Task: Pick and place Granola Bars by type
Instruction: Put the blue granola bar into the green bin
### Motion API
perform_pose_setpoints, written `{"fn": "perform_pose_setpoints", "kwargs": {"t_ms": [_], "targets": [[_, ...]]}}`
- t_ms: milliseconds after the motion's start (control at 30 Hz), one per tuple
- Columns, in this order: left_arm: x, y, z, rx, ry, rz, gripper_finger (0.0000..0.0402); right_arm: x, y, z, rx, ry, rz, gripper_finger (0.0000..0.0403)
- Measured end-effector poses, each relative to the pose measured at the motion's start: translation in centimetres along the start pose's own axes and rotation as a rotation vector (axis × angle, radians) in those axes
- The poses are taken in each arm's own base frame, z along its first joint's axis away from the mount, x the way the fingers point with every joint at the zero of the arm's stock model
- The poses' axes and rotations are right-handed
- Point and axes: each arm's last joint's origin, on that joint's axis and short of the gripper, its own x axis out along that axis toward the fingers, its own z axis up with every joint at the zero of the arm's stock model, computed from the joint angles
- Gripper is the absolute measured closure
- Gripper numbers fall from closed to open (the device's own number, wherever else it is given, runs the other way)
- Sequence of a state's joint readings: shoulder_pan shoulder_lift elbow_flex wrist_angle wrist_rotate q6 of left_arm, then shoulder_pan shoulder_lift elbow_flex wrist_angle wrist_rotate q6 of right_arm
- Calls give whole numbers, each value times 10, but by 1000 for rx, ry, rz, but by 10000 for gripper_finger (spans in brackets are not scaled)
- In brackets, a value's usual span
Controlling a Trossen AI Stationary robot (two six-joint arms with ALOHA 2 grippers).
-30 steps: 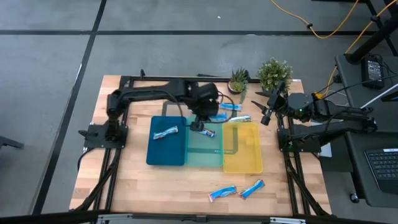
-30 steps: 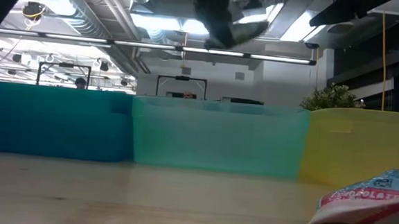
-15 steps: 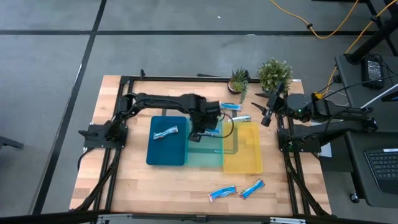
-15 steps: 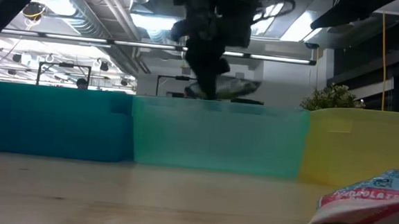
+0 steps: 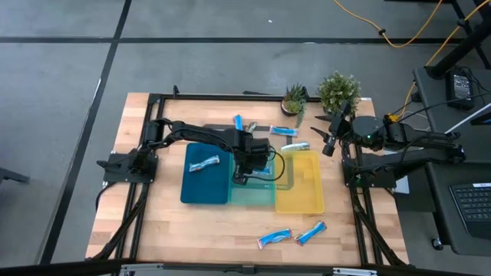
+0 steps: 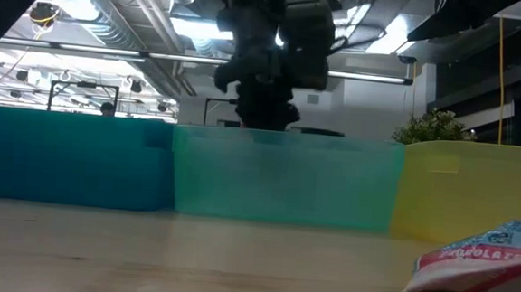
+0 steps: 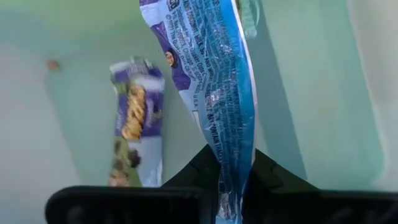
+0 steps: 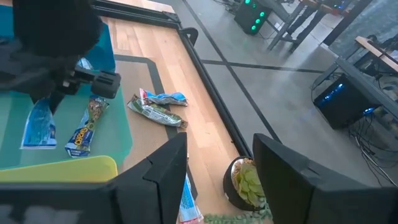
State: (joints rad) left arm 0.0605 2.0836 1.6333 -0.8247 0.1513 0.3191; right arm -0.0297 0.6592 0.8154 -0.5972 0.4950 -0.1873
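My left gripper (image 5: 243,173) reaches down into the teal tray (image 5: 261,192), shut on a blue granola bar (image 7: 217,81). A second bar with a purple and yellow wrapper (image 7: 134,127) lies flat on the tray floor beside it. In the low view the left gripper (image 6: 264,92) sinks behind the teal wall (image 6: 286,179). One blue bar (image 5: 204,162) lies in the dark-blue tray (image 5: 201,188). The yellow tray (image 5: 301,184) holds nothing. My right gripper (image 8: 217,180) waits open near the plants, with nothing between its fingers. My left gripper pinches one end of the blue bar (image 7: 229,177) between its two fingers, coming from above and pointing steeply down. The bar hangs below the fingers, lengthwise along them, its free end (image 8: 34,134) at the teal tray's floor. Whether that end touches the floor, I cannot tell.
Four bars (image 5: 238,123) (image 5: 282,131) (image 5: 296,146) lie on the table beyond the trays, two more (image 5: 274,238) (image 5: 311,232) near the front edge, one of them (image 6: 484,264) close in the low view. Two potted plants (image 5: 337,92) stand at the far right.
My left gripper has come down with the blue bar, from above the trays into the teal tray, shifting a little toward the table's near edge and tipping more steeply down. It stays shut on the bar.
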Motion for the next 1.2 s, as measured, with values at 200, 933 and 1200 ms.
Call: {"fn": "perform_pose_setpoints", "kwargs": {"t_ms": [200, 933, 1200], "targets": [[-1, 0, 0, 21, -2, 9, 365, 0, 0, 0, 31, 0, 0, 217], [41, 2, -5, -13, 79, -25, 367, 0, 1, -3, 20, 25, 4, 217], [40, 3, -5, -56, 83, -20, 327, 0, 0, -3, 16, 25, 4, 217]]}}
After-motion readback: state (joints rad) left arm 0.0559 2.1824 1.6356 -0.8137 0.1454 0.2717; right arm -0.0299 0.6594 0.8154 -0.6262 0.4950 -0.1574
